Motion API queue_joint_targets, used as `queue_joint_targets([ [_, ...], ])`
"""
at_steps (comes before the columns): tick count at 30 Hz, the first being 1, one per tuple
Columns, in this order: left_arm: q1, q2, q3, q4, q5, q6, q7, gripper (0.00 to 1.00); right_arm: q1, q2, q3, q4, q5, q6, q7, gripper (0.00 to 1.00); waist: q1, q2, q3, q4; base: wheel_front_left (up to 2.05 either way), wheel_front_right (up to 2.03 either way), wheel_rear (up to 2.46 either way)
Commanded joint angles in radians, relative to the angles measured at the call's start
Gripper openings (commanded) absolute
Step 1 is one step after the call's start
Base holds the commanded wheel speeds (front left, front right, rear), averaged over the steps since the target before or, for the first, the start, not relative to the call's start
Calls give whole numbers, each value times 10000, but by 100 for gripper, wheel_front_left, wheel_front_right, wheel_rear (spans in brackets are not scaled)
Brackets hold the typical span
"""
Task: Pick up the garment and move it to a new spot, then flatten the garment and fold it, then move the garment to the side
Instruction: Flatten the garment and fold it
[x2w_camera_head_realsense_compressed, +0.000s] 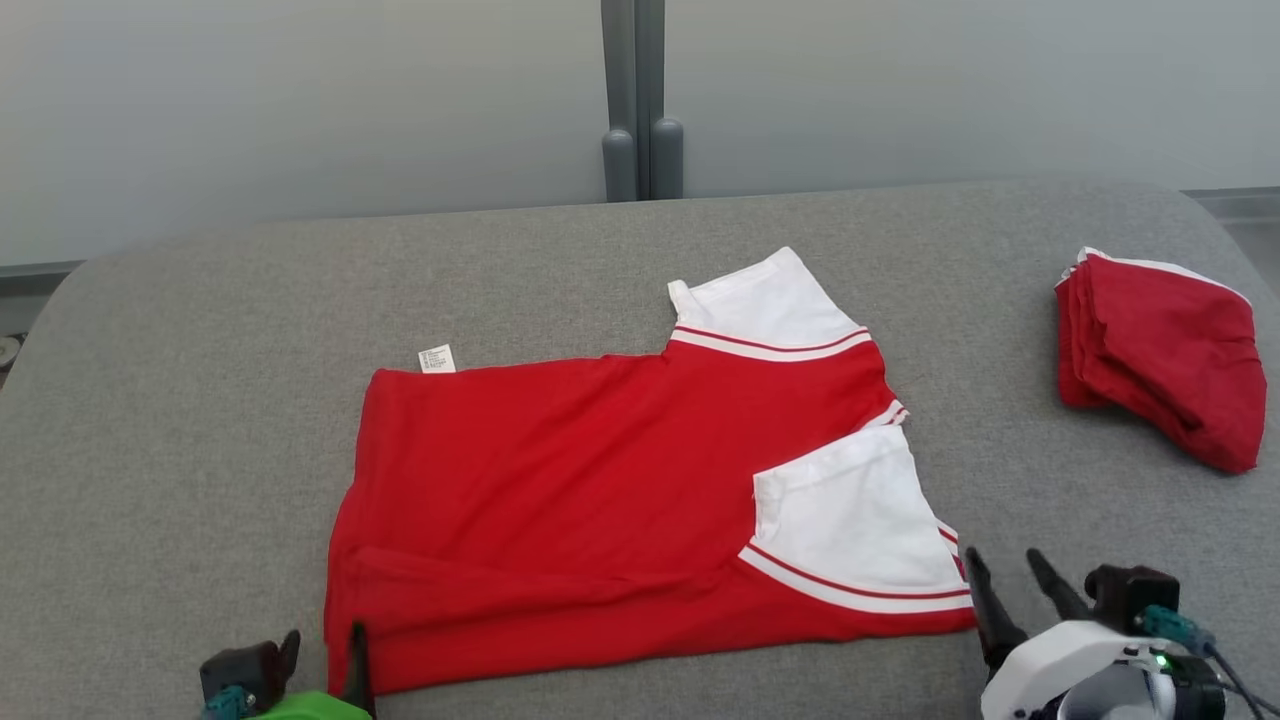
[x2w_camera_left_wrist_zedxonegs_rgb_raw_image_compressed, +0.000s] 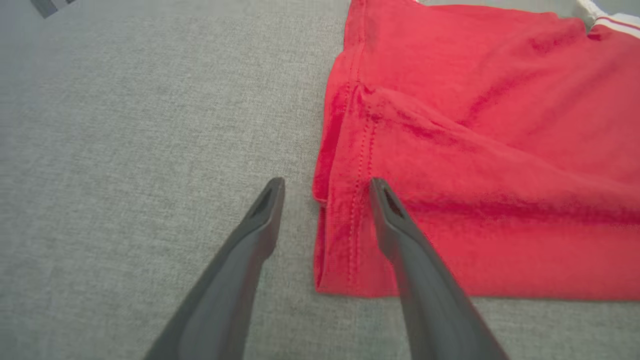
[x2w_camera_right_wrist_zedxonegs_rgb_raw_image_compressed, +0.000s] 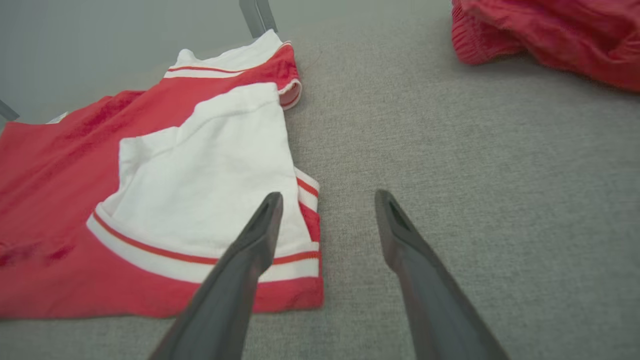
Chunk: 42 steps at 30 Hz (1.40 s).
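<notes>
On a grey fabric-covered table (x2w_camera_head_realsense_compressed: 200, 400), the left end effector (x2w_camera_left_wrist_zedxonegs_rgb_raw_image_compressed: 327, 186), fingers apart, sits over the near-left hem corner of the red and white garment (x2w_camera_head_realsense_compressed: 600, 480), which lies partly folded at centre. The right end effector (x2w_camera_right_wrist_zedxonegs_rgb_raw_image_compressed: 328, 196), fingers apart, is at the garment's near-right corner. A folded red cloth (x2w_camera_head_realsense_compressed: 1160, 360) lies far right.

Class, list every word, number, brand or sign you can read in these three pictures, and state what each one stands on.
Small white sewn-in label at the far edge of the red-and-white short-sleeved shirt: lines of print, too small and blurred to read.
Folded red cloth on the grey fabric surface: no writing visible.
Nothing else carries legible text.
</notes>
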Motion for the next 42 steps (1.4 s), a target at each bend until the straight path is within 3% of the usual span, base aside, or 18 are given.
queue_joint_targets([
  [1,38,43,35,-176,144,74,3,100,-143,-83,-127,-102,-117,-21,-30,100,0,0,107,48,0,0,0],
  [7,-977,142,132,-1296,669,5,1,100,-1134,-31,-606,-919,-731,-15,-30,100,0,0,934,130,0,0,0],
  [18,-4762,758,-177,559,1125,-5,3,100,-4153,20,435,-1074,-1063,-15,-30,100,0,0,3204,-224,0,0,0],
  [32,-6440,860,-481,1871,1363,174,1,100,-5670,-155,980,-728,-1077,-15,-30,100,0,0,4297,-317,0,0,0],
  [33,-6494,845,-494,1878,1378,221,1,86,-5785,-175,1002,-667,-1084,-15,-30,100,0,0,4337,-286,0,0,0],
  [34,-6530,828,-569,1943,1449,226,3,49,-5925,-203,1032,-572,-1100,-15,-30,100,0,0,4381,-250,0,0,0],
  [36,-6587,773,-586,1995,1391,241,10,27,-6252,-252,1135,-328,-1093,-15,-30,100,0,0,4440,-179,0,0,0],
  [37,-6621,762,-620,1995,1414,244,12,9,-6466,-300,1210,-207,-1117,-15,-30,100,0,0,4476,-138,0,0,0],
  [38,-6667,739,-646,1946,1419,222,12,0,-6646,-350,1280,-20,-1126,-15,-30,100,0,0,4506,-85,0,0,0],
  [42,-6799,639,-705,1691,1434,205,9,0,-7288,-462,1412,734,-1027,-16,44,100,0,0,4577,133,0,0,0],
])
